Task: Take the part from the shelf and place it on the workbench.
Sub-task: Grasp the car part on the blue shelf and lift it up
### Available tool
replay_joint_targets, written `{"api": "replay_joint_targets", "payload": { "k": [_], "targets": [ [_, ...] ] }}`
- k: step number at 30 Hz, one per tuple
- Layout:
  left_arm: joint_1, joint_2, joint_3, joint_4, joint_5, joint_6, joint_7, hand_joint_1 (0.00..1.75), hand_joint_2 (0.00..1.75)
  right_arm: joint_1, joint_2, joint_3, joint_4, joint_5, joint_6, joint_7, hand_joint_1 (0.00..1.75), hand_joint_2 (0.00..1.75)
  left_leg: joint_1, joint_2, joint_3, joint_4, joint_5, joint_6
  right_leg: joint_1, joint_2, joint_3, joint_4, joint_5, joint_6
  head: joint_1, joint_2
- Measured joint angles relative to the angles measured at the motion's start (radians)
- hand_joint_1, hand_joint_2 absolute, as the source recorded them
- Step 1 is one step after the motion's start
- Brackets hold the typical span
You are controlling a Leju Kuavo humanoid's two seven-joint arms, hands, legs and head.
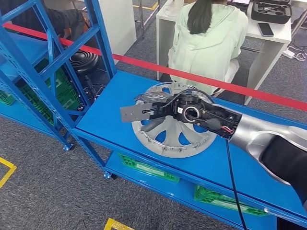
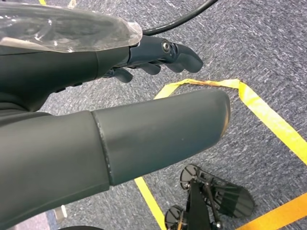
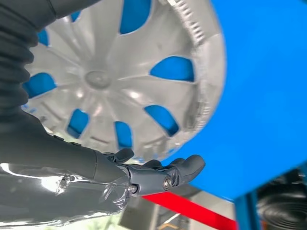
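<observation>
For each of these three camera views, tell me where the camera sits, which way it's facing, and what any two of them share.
Head view: high on the robot, facing forward and down at the blue shelf and grey wheel cover; right hand reaches over it.
Left wrist view: behind the left hand, facing carpet and yellow floor tape.
Right wrist view: behind the right hand, fingers extended, facing the wheel cover.
Shared: head and right wrist views both show the wheel cover, shelf and right hand.

Industrial workshop or robotics test floor, blue steel shelf rack [image 1: 108, 115], green plastic pallets [image 1: 61, 93] beneath, grey carpet with yellow floor tape [image 2: 267, 120], red barrier tape [image 1: 217, 84], person seated at white desk [image 1: 269, 48].
</observation>
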Motion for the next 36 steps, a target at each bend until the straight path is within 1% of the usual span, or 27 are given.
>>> {"api": "replay_joint_targets", "payload": {
  "k": [4, 10, 14, 17, 24, 32, 36],
  "targets": [
    [0.002, 0.000, 0.000, 0.000, 0.003, 0.000, 0.000, 0.00, 0.00, 0.000, -0.039, 0.002, -0.019, 0.009, -0.006, 0.062, 0.00, 1.75, 0.000, -0.001, 0.000, 0.000, 0.000, 0.000, 0.000, 0.000, 0.000, 0.000, 0.000, 0.000, 0.000, 0.000],
    [0.003, 0.000, 0.000, 0.000, 0.005, 0.001, 0.000, 0.00, 0.00, 0.000, -0.053, 0.002, -0.028, 0.006, -0.007, 0.078, 0.00, 1.75, 0.000, 0.000, 0.000, 0.000, 0.000, 0.000, 0.000, 0.000, 0.001, 0.000, 0.000, 0.000, 0.000, 0.000],
    [0.003, -0.004, 0.000, 0.000, 0.004, 0.002, 0.000, 0.00, 0.00, -0.001, -0.109, 0.012, -0.061, 0.008, -0.014, 0.122, 0.00, 1.75, -0.001, 0.000, 0.000, 0.000, 0.000, 0.000, -0.001, 0.000, 0.001, 0.000, 0.000, 0.000, 0.000, 0.000],
    [0.003, -0.004, 0.000, 0.000, 0.004, 0.003, 0.000, 0.00, 0.00, 0.001, -0.122, 0.021, -0.067, 0.020, -0.021, 0.125, 0.00, 1.75, 0.000, 0.000, 0.000, 0.000, 0.000, 0.000, 0.000, 0.000, 0.001, 0.000, 0.000, 0.000, 0.000, 0.000],
    [0.003, -0.006, 0.001, 0.000, 0.012, 0.014, 0.002, 0.00, 0.00, 0.004, -0.129, 0.039, -0.084, 0.029, -0.014, 0.113, 0.00, 1.75, 0.000, 0.000, 0.001, 0.000, 0.000, 0.000, 0.000, 0.000, 0.002, 0.000, 0.000, 0.000, -0.001, 0.000],
    [0.003, -0.004, 0.004, 0.000, 0.021, 0.021, 0.002, 0.00, 0.00, 0.003, -0.129, 0.041, -0.150, -0.096, -0.032, 0.094, 0.00, 1.75, 0.000, 0.000, 0.001, 0.000, 0.000, 0.000, 0.000, 0.000, 0.002, 0.000, 0.000, 0.000, -0.001, 0.000],
    [0.003, -0.004, 0.016, 0.000, 0.032, 0.028, 0.002, 0.00, 0.00, -0.018, -0.129, 0.040, -0.212, -0.120, -0.028, 0.117, 0.00, 1.75, 0.000, 0.000, 0.001, 0.000, 0.000, 0.000, 0.000, 0.000, 0.002, 0.000, 0.000, 0.000, -0.001, 0.000]
  ]
}}
